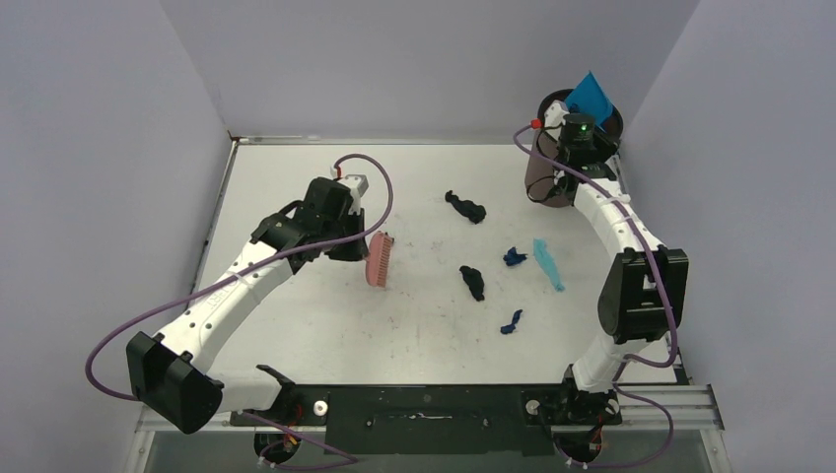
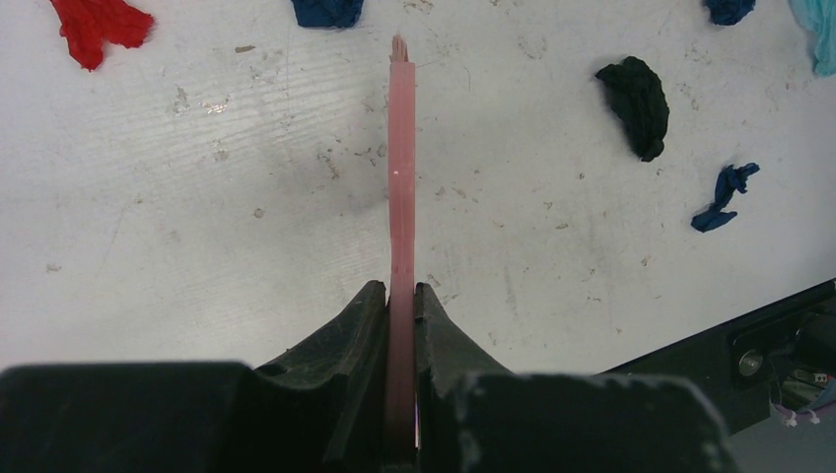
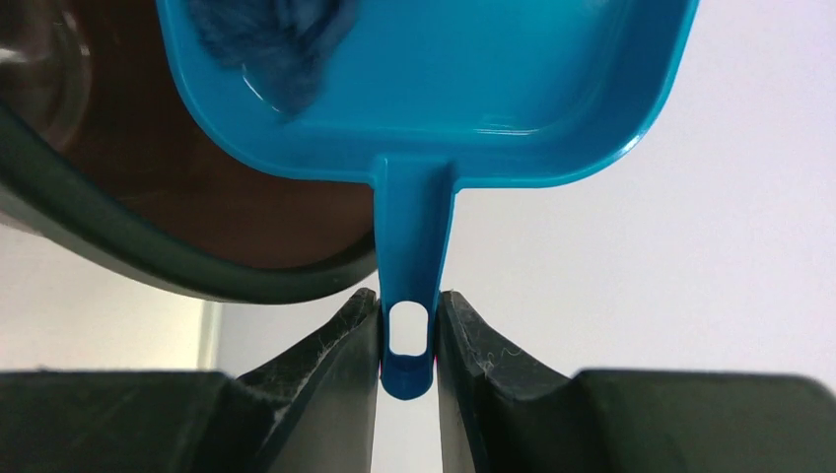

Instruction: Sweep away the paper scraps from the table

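Several paper scraps lie on the white table: a black one, another black one, a dark blue bit, a light-blue strip and a dark blue twist. The left wrist view also shows a red scrap. My left gripper is shut on the thin handle of the pink brush, left of the scraps. My right gripper is shut on the handle of the blue dustpan, raised and tilted over the bin. A blurred dark blue scrap lies in the pan.
A dark brown round bin stands at the table's far right corner, its rim under the dustpan. Grey-lilac walls enclose the table on three sides. The black base rail runs along the near edge.
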Action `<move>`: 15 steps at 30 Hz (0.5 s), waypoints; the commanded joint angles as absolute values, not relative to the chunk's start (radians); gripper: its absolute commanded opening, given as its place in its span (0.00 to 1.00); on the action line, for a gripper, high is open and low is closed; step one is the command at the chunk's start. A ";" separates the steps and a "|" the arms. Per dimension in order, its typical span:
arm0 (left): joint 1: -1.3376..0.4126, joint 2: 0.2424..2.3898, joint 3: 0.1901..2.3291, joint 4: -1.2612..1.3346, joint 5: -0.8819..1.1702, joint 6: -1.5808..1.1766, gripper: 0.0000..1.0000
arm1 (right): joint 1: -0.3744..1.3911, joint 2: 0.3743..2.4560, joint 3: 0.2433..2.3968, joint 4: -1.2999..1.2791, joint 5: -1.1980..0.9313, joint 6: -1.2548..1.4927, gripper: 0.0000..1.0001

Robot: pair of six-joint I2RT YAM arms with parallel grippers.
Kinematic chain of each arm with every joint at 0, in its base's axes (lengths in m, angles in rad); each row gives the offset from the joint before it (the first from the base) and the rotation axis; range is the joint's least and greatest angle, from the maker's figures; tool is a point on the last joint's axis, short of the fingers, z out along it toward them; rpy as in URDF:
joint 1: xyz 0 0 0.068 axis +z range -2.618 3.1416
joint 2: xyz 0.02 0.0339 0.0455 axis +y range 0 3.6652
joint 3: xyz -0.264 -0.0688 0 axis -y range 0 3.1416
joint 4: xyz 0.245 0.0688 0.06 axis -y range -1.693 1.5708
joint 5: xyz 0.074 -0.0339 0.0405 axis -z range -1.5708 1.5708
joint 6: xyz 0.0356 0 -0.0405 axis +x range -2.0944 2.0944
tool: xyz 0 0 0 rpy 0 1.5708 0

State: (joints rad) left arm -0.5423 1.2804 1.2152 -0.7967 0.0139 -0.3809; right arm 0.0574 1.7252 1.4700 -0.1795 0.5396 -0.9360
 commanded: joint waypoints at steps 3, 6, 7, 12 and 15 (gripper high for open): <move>-0.545 1.248 1.201 -0.734 0.028 -0.362 0.00 | 0.071 1.644 1.405 0.163 0.752 -1.192 0.05; -0.545 1.246 1.194 -0.733 0.026 -0.359 0.00 | 0.071 1.636 1.395 0.172 0.751 -1.200 0.05; -0.545 1.246 1.192 -0.732 0.026 -0.359 0.00 | 0.071 1.635 1.396 0.168 0.751 -1.195 0.05; -0.545 1.242 1.191 -0.729 0.024 -0.360 0.00 | 0.068 1.619 1.387 0.150 0.721 -1.154 0.05; -0.545 1.239 1.201 -0.738 0.017 -0.358 0.00 | 0.056 1.597 1.401 0.106 0.698 -1.080 0.05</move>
